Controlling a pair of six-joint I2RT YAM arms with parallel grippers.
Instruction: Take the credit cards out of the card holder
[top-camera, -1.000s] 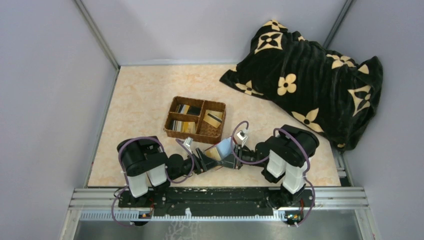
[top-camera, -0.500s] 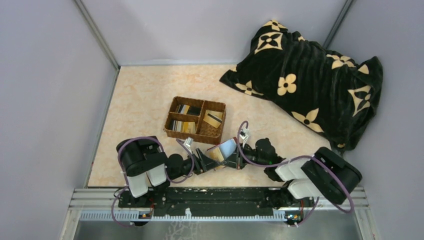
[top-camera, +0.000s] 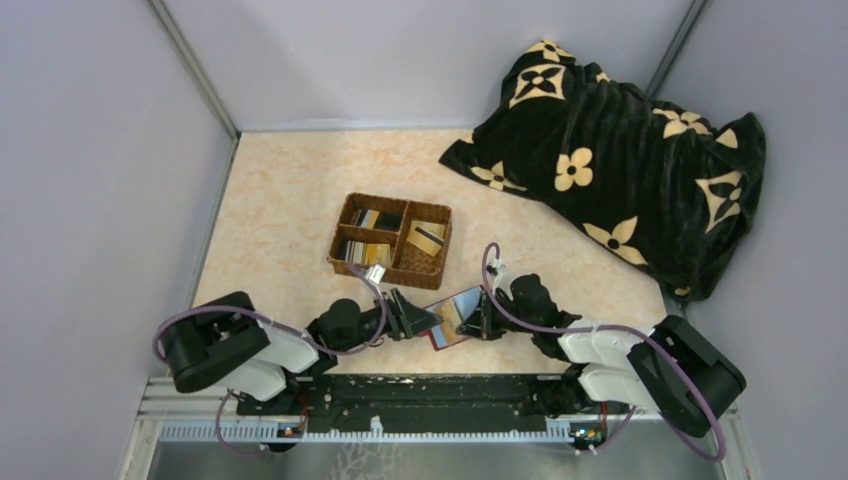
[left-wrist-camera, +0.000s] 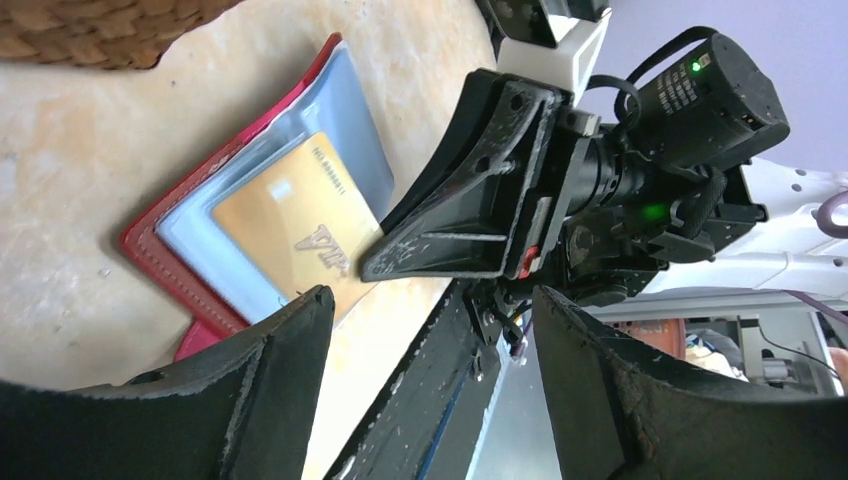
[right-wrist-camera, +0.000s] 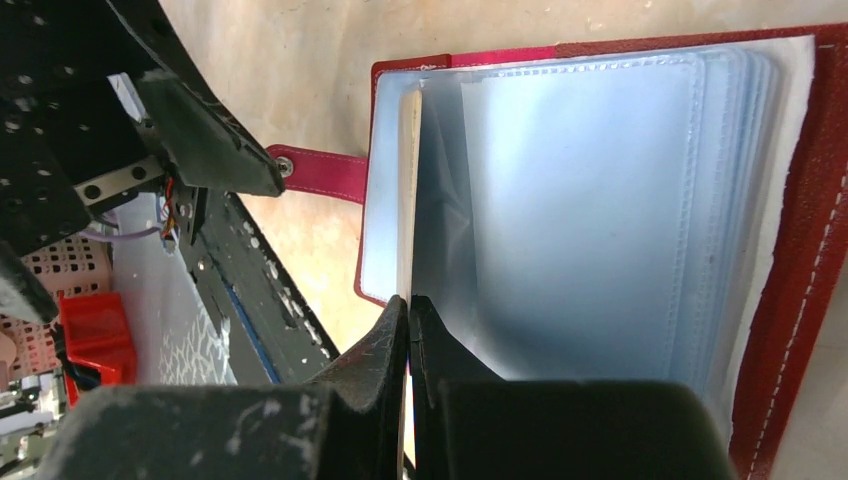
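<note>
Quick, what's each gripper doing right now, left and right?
Left gripper: open, holding nothing.
Right gripper: shut on the edge of the gold credit card in the card holder.

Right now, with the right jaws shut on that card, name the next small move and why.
Probably draw the right jaws back, sliding the gold card out: they are shut on its edge, while the rest seems to lie in a clear pocket of the open card holder.

Left arm (top-camera: 285, 350): black joints, white shell links.
Right arm (top-camera: 600, 347): the same black and white.
Cables (top-camera: 545, 327): purple-grey, looped along both arms.
Left claw (top-camera: 412, 318): matte black fingers, pale scuffs.
Right claw (right-wrist-camera: 408, 310): black, scratched.
Right wrist motor (left-wrist-camera: 705, 95): black cylinder, white lettering, green lights.
</note>
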